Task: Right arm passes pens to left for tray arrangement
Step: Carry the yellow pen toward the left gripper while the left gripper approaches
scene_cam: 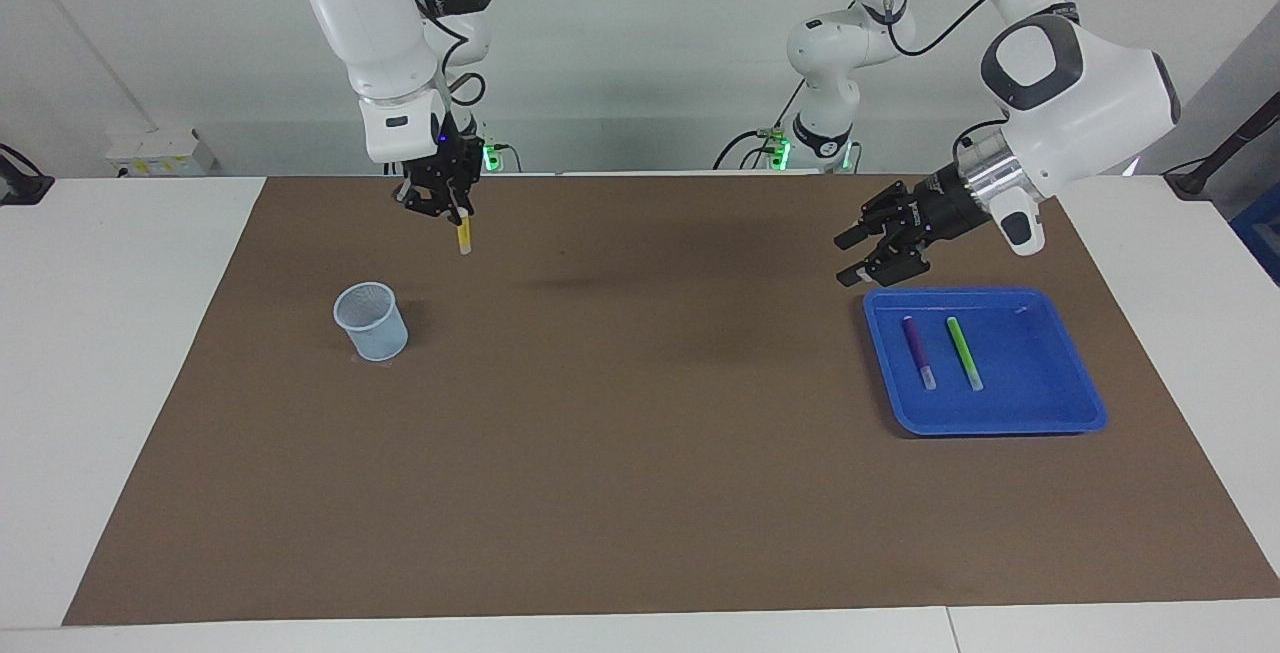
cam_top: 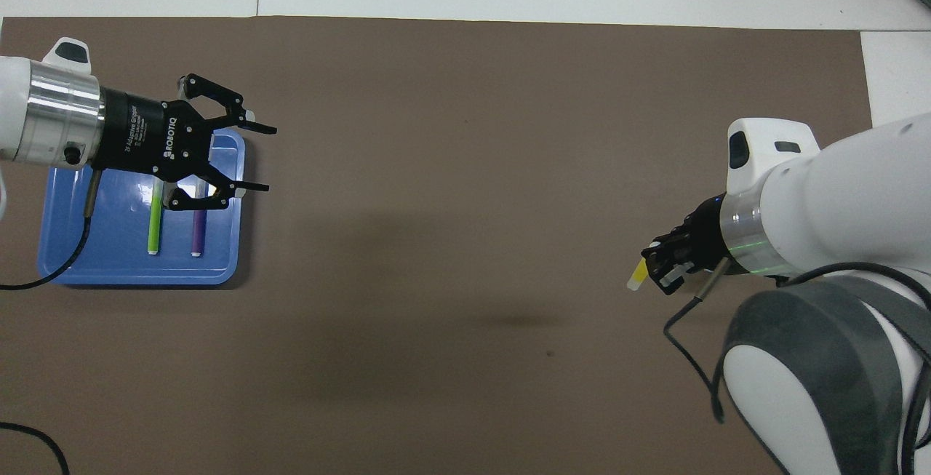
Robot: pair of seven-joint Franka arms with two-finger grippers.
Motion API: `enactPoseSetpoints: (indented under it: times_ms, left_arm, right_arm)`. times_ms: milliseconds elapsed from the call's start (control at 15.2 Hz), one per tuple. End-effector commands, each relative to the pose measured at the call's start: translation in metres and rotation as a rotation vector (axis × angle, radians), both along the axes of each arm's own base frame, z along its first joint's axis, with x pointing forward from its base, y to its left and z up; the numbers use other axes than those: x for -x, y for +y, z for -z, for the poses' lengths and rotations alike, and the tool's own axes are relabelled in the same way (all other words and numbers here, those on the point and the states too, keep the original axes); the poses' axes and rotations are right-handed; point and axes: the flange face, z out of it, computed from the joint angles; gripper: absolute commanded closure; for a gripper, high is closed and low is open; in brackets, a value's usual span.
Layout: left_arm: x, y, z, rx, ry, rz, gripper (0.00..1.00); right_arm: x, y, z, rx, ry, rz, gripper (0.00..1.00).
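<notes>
Pens first: I see the yellow pen [scene_cam: 464, 234] hanging from my right gripper [scene_cam: 452, 213], its fingers clamped on the upper end, the slim barrel pointing down and the whitish tip lowest. It is up in the air over bare brown mat [scene_cam: 600, 453], toward the right arm's end of the worktop. The purple pen [scene_cam: 918, 352] and green pen [scene_cam: 964, 353] lie side by side in the tray [scene_cam: 1060, 413], apart from each other, whitish ends pointing away from the robots.

That tray is glossy blue plastic, shallow, squarish, with rounded corners and a raised rim. A small pale blue mesh cup [scene_cam: 371, 321], tapering toward its base, stands upright on the mat. The mat looks matte and flat; white worktop [scene_cam: 120, 383] shows around it.

My left gripper [scene_cam: 858, 256] hovers over the tray's edge, fingers apart and holding nothing.

From the facing view I get the cup, which the overhead view does not show. Overhead, I read the left gripper's [cam_top: 254, 157] spread far better, two black fingers standing well apart, and the yellow pen [cam_top: 638, 276] shows only as a short stub poking out past the right gripper [cam_top: 658, 271].
</notes>
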Motion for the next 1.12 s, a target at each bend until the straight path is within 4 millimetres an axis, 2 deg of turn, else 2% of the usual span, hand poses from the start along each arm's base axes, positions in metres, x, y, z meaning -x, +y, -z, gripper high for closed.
enactPoseSetpoints:
  times_ms: [0, 197, 526, 855, 1053]
  left_arm:
    - [0.009, -0.004, 0.002, 0.065, 0.088, -0.137, 0.29]
    - [0.028, -0.010, 0.016, 0.134, 0.144, -0.190, 0.29]
    - [0.058, -0.069, 0.034, 0.158, 0.156, -0.171, 0.28]
    - [0.081, -0.119, 0.048, 0.129, 0.172, -0.198, 0.24]
    - [0.094, -0.145, 0.053, 0.112, 0.175, -0.233, 0.24]
  right_arm:
    - [0.006, 0.019, -0.006, -0.086, 0.094, 0.269, 1.00]
    - [0.014, 0.046, -0.007, -0.159, 0.187, 0.557, 1.00]
    - [0.013, 0.077, 0.002, -0.391, 0.233, 1.017, 1.00]
    - [0.041, 0.121, 0.022, -0.556, 0.180, 1.257, 1.00]
    - [0.047, 0.130, 0.028, -0.611, 0.153, 1.300, 1.00]
